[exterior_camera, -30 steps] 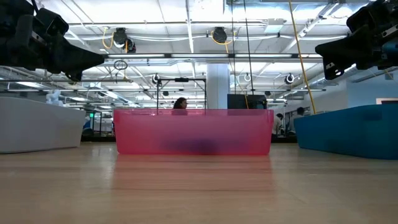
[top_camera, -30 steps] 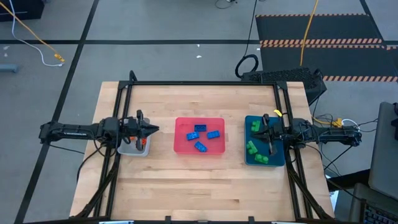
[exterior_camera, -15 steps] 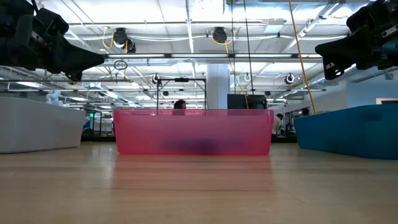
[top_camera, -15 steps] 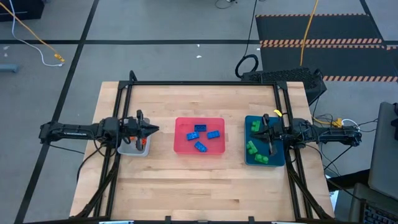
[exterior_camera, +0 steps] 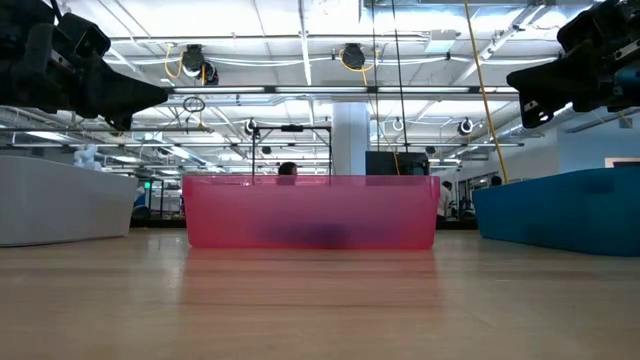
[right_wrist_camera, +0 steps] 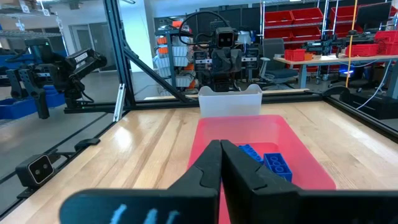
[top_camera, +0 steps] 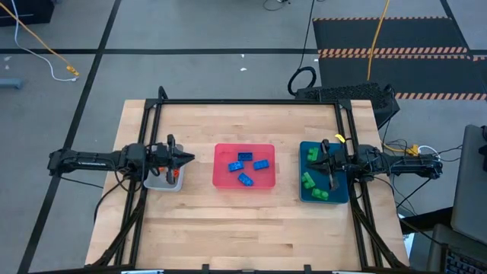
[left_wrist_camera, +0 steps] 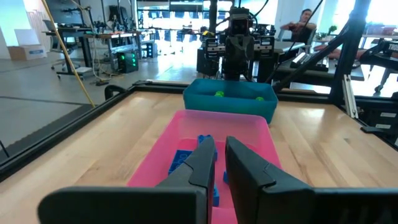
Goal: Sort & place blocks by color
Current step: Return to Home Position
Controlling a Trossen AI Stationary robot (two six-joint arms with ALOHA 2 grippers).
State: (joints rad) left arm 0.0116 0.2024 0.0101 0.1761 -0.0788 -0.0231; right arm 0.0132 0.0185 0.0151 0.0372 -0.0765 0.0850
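Observation:
In the high view the pink tray point(top_camera: 244, 185) sits mid-table and holds several blue blocks point(top_camera: 245, 179). The teal tray point(top_camera: 335, 194) on the right holds green blocks point(top_camera: 307, 180). The grey tray point(top_camera: 156, 183) on the left shows two orange blocks point(top_camera: 172, 174); the arm hides the rest of its inside. My left gripper point(top_camera: 190, 158) hovers above the grey tray's right edge, pointing at the pink tray, slightly open and empty point(left_wrist_camera: 221, 146). My right gripper point(top_camera: 314, 162) hovers over the teal tray, pointing left, shut and empty point(right_wrist_camera: 221, 146).
A black frame point(top_camera: 247, 101) runs along the table's far edge and down both sides. Bare wood lies in front of and behind the three trays. In the low view the pink tray point(exterior_camera: 310, 210) stands between the grey point(exterior_camera: 60, 200) and teal point(exterior_camera: 560, 205) trays.

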